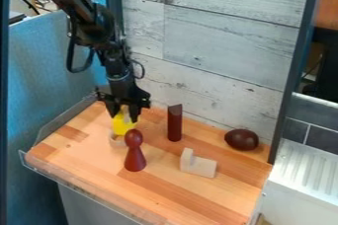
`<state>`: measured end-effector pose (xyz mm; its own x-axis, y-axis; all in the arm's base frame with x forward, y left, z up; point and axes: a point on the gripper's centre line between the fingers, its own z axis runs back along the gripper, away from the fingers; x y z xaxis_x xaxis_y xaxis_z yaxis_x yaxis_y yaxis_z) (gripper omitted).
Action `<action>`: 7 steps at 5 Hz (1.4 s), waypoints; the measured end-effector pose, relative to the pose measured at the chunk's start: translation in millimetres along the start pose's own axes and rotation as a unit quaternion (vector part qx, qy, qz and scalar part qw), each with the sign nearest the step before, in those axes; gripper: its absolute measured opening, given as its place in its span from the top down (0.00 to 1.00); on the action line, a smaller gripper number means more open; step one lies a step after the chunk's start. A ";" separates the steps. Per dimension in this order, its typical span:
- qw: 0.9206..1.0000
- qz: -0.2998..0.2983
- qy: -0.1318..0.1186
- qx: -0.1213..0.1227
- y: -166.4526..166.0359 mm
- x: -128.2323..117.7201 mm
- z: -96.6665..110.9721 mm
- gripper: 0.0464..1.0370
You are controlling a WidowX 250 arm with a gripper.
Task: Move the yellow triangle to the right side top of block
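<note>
At the upper left of the work surface, the gripper (124,112) hangs pointing down, right at the yellow triangle (123,125). Part of the yellow piece is covered by the gripper, and its full outline cannot be made out. Just below it is a small round light-wood piece (117,141); whether the two touch is unclear. A dark red upright block (174,123) with a slanted top stands to the right of the gripper. Farther right and nearer the front lies a pale L-shaped wooden block (198,164).
A dark red pawn-shaped piece (135,154) stands close in front of the yellow piece. Near the board's right back edge lies a dark brown oval object (241,139). The wooden board (158,194) has a clear rim at its left and front, and a plank wall (224,46) behind.
</note>
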<state>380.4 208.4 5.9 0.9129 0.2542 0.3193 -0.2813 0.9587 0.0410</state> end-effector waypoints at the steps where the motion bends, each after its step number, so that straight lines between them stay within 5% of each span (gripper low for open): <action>1: 1.000 -0.003 -0.001 0.001 3.9 -0.4 0.1 0.48; 5: 1.000 -0.002 -0.002 0.000 9.2 -8.8 -15.5 0.48; 7: 1.000 0.000 -0.004 -0.005 7.6 -10.6 -17.1 0.34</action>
<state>373.7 215.2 -13.4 0.9101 0.2540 0.3274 -0.2791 0.9598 0.0312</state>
